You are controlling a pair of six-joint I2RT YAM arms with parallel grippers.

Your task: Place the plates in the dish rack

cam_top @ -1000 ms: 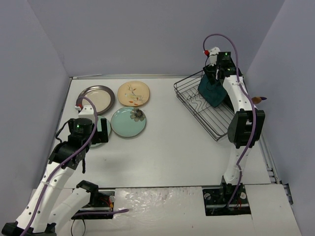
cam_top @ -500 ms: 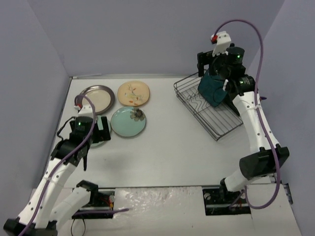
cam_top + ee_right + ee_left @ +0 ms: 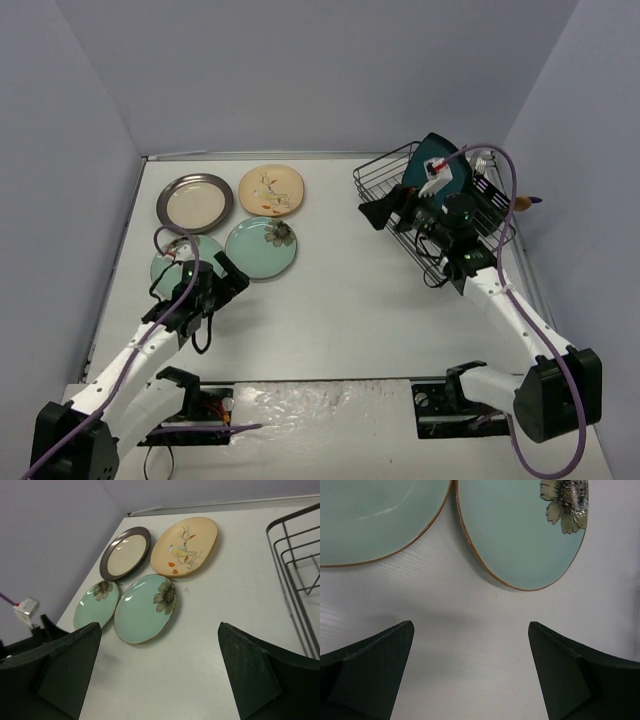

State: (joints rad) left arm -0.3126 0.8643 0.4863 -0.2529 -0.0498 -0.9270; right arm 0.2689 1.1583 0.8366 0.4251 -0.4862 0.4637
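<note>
Right pincer (image 3: 383, 212) has pulled off the rack (image 3: 372, 170), released; teal plate (image 3: 438, 158) stands at its far end. Left pincer (image 3: 471, 625) gapes over bench (image 3: 340, 290) by mint plates (image 3: 520, 540). The right wrist and top views catch grey-rimmed plate (image 3: 125, 552) and bird plate (image 3: 185, 545).

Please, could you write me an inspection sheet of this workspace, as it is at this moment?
Surface: white table, no spills seen.
Job's things: four plates lie flat at the far left: grey-rimmed plate, cream floral plate, mint plate, second mint plate. A dark teal plate stands in the dish rack.
Clutter: small brown thing beyond the rack, too small to tell.
Grippers: left gripper open, empty, near the mint plates; right gripper open, empty.
Cables: a purple cable runs along each arm.
Surroundings: plain lavender walls.
</note>
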